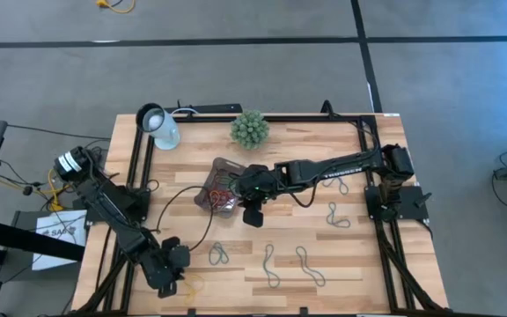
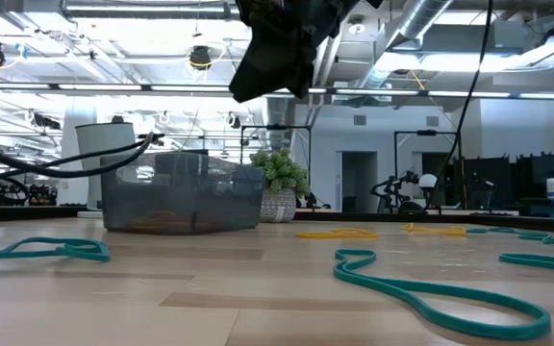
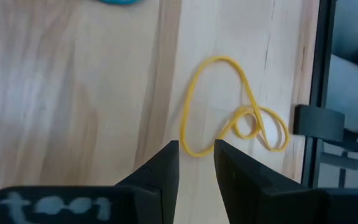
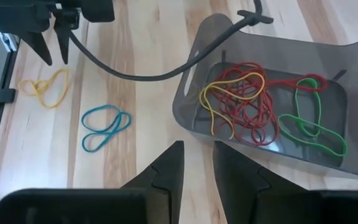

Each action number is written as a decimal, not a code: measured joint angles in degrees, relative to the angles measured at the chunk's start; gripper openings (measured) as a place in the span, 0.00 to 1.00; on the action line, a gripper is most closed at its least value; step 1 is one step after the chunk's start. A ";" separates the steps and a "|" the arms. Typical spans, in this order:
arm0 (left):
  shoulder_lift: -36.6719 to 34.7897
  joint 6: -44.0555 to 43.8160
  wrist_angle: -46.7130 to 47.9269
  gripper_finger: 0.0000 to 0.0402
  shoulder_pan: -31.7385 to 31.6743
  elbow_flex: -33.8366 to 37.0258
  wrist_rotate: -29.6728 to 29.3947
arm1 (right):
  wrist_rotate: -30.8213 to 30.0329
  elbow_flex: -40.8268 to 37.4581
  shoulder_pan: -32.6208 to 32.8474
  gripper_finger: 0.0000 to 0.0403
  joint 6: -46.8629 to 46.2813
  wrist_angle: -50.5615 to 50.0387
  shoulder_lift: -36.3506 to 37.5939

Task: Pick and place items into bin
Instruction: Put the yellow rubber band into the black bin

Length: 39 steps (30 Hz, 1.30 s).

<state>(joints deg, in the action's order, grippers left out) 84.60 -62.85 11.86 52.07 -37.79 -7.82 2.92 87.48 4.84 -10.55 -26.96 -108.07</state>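
While the left gripper hangs low over the near-left corner of the table, its two dark fingers stand a narrow gap apart with nothing between them — the tips just above a yellow loop lying flat on the wood, close to the black frame rail. Over at the middle of the table, the right gripper hovers at the near edge of the bin, fingers also only slightly parted and empty. The bin — that dark smoky tray — sits centre-left on the table, and inside it lies a tangle of red loops with a yellow one across them and a green loop beside. A black cable curls over the bin's rim. Outside it, a teal loop lies on the wood just beside the yellow one, and more grey-teal loops are scattered along the near side. At the far edge stand a white lamp head and a spiky green plant ball.
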 joint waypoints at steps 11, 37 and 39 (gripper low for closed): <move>0.00 -1.51 0.05 0.22 0.00 -0.01 -5.62 | 0.00 0.00 -0.02 0.19 0.02 0.00 -0.02; 8.96 2.07 -0.18 0.16 0.24 -3.62 -4.28 | 0.00 0.00 -0.09 0.19 0.46 -0.07 -0.01; 8.97 2.12 -0.01 0.11 0.40 -3.66 -3.76 | 0.00 0.00 -0.09 0.19 0.46 -0.05 -0.02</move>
<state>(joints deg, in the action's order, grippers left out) 93.56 -60.73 11.85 52.47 -41.45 -11.59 2.92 87.48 4.75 -10.09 -27.01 -108.09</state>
